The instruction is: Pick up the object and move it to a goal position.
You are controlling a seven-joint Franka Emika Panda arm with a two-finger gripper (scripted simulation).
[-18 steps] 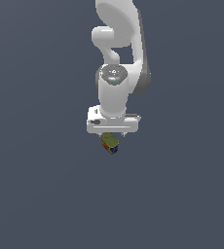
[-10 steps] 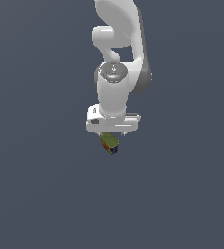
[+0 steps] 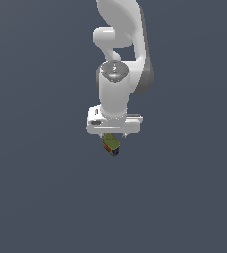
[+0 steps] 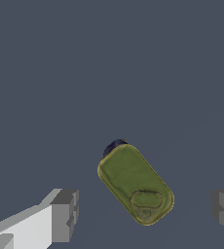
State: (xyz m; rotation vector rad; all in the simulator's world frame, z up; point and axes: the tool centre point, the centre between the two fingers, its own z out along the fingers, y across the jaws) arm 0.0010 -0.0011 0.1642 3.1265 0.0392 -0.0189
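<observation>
Olive-yellow block (image 3: 111, 145), dark navy at one end: exterior view. It shows just under the white gripper (image 3: 114, 134), tilted, its lower corner pointing down toward the grey floor (image 3: 36, 197). Whether it rests on the floor or hangs clear cannot be told here. The fingertips show below the gripper body, one at each side, so their state can be read from this side: open.

Wrist view. The block (image 4: 135, 185) lies between the two grey fingertips (image 4: 64, 215), set diagonally across the gap, its navy end turned away from the camera. Clear floor (image 4: 109, 58) shows on both sides of it; neither pad touches it. The fingers stand wide apart and hold nothing.

Risk, as a judgement:
- Diagonal lie: the pads would meet corners first, and the block could twist or squirt out as they close.
- Off-centre position: it sits nearer one fingertip, so that pad may push it sideways before the other arrives.
- Small size: a shallow grip could let it drop during the carry to the goal.
</observation>
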